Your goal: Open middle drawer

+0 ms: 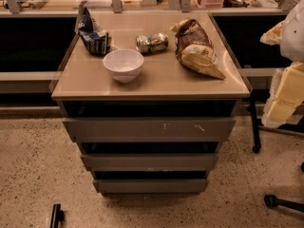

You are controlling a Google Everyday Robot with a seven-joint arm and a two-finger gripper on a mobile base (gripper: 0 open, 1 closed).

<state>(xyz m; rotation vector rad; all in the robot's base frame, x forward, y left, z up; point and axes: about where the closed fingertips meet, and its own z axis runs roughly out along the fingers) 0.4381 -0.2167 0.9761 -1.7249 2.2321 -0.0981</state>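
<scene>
Middle drawer point(149, 162): second of three fronts under the worktop point(161, 75), long axis left-right, face toward the near side. Gripper point(285, 96) at the right edge, higher than the drawer and well apart from it. It's spread open.

All I see of my arm point(297, 30) is a smooth white shell at the right edge — beneath it the gripper point(284, 95), halfway down that edge, in blocky pale-yellow segments with whitish, rounded trim.
</scene>
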